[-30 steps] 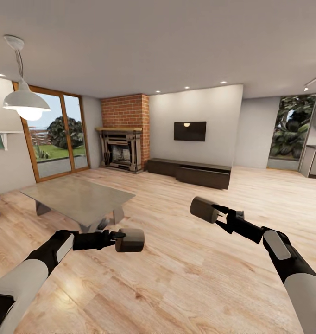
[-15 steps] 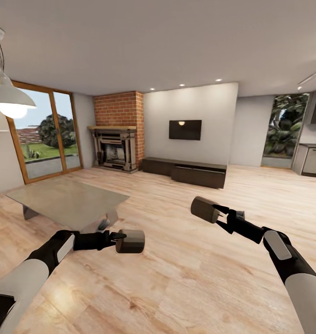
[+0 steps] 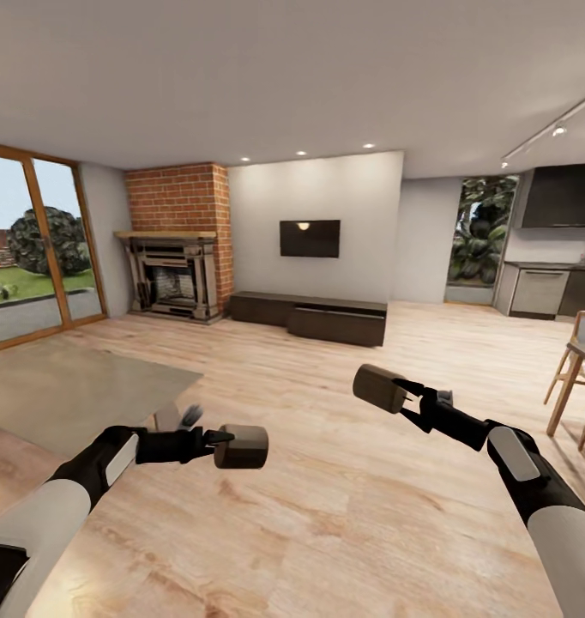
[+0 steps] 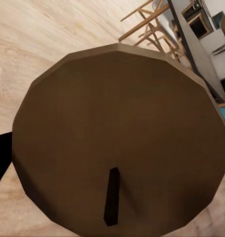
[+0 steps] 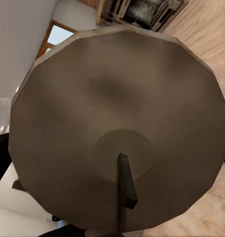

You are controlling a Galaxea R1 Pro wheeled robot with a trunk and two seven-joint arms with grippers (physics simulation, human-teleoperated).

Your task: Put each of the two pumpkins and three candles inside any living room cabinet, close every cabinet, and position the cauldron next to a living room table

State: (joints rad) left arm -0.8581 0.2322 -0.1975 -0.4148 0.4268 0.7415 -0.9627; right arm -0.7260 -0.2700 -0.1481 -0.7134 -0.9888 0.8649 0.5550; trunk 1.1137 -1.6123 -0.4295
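Observation:
Each of my grippers carries a candle over the wooden floor. The left gripper point(image 3: 227, 441) is shut on a tan-brown candle point(image 3: 243, 446), whose round end and dark wick point(image 4: 111, 202) face the left wrist camera. The right gripper point(image 3: 401, 397) is shut on a second candle point(image 3: 378, 387), seen end-on with its wick point(image 5: 126, 185) in the right wrist view. The long dark cabinet point(image 3: 308, 315) stands against the far white wall under a TV, with its right section jutting forward. The grey glossy table point(image 3: 65, 399) lies at the left. The pumpkins and cauldron are out of view.
A brick fireplace point(image 3: 173, 275) is left of the cabinet, with glass doors point(image 3: 27, 249) further left. Wooden chairs point(image 3: 575, 378) stand at the right edge and a kitchen counter point(image 3: 545, 287) is behind them. Open wooden floor stretches between me and the cabinet.
The whole view has swung to the right: the table and fireplace slid left, the lamp left the picture, chairs and kitchen came in. Both arms hold the same pose with their candles.

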